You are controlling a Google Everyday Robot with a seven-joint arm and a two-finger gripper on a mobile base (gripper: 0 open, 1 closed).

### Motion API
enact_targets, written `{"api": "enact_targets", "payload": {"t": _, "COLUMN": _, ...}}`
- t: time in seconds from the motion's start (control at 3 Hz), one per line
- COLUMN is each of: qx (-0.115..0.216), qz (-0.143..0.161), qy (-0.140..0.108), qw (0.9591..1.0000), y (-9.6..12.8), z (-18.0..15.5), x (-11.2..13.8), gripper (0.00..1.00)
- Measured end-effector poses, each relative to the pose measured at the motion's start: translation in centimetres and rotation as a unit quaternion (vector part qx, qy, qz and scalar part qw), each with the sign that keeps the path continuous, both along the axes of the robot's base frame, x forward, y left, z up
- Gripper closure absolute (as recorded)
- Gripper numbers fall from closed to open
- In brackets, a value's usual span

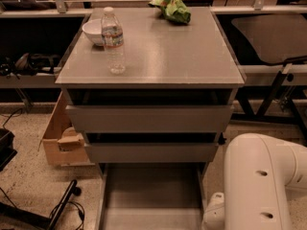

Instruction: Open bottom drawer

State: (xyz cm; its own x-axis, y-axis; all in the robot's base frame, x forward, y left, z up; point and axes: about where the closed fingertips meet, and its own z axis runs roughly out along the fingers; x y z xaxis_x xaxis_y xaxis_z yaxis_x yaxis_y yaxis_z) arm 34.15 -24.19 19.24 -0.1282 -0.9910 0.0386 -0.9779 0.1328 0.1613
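The grey drawer cabinet (149, 56) stands in the middle of the camera view. Its bottom drawer (152, 195) is pulled out toward me, and its shallow grey tray interior shows below the two taller fronts. The top drawer front (149, 119) and middle drawer front (151, 152) are nearly shut, each with a dark gap above it. My white arm (261, 186) fills the lower right, beside the open drawer's right side. The gripper itself is out of view below the picture's edge.
A clear water bottle (114, 41), a white bowl (93, 31) and a green bag (172, 8) sit on the cabinet top. A cardboard box (60, 133) stands at the left. Cables and a black leg (57, 210) lie on the floor. Table frames flank both sides.
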Motion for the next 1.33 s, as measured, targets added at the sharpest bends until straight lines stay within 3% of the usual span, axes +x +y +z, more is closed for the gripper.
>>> {"api": "enact_targets", "payload": {"t": 0.67, "qx": -0.016, "qz": 0.000, "qy": 0.013, "qw": 0.9998, "y": -1.55, "z": 0.67, "x": -0.64, "gripper": 1.00}}
{"api": "enact_targets", "payload": {"t": 1.33, "qx": -0.016, "qz": 0.000, "qy": 0.013, "qw": 0.9998, "y": -1.54, "z": 0.66, "x": -0.64, "gripper": 0.59}}
